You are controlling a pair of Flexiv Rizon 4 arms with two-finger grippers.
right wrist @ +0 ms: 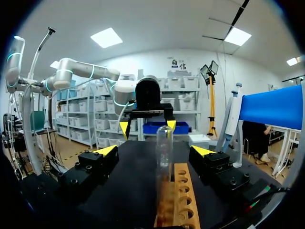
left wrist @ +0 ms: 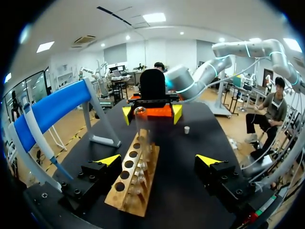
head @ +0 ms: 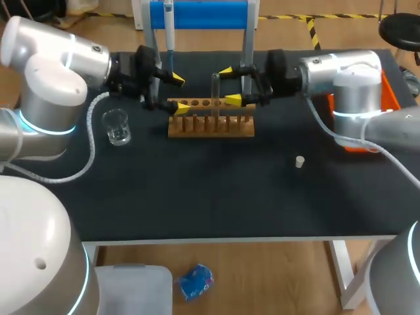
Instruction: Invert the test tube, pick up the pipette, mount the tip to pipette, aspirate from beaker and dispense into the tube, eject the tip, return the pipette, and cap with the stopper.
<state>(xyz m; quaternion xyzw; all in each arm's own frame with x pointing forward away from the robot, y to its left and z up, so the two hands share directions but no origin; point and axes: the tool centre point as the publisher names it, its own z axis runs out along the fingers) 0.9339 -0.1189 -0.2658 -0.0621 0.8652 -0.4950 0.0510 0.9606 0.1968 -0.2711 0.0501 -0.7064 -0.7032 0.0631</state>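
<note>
Both sets of our fingers are spread wide and hold nothing: left gripper and right gripper face each other over one pale wooden rack with round holes. One clear glass test tube stands upright in it, between them. One clear glass beaker sits near our left arm. One small white stopper lies well apart on the matte black table. One slim white pipette hangs on the blue stand.

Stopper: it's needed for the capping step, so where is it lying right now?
In the head view the stopper lies by itself on the right side of the table, right of the wooden rack and nearer the front edge.
</note>
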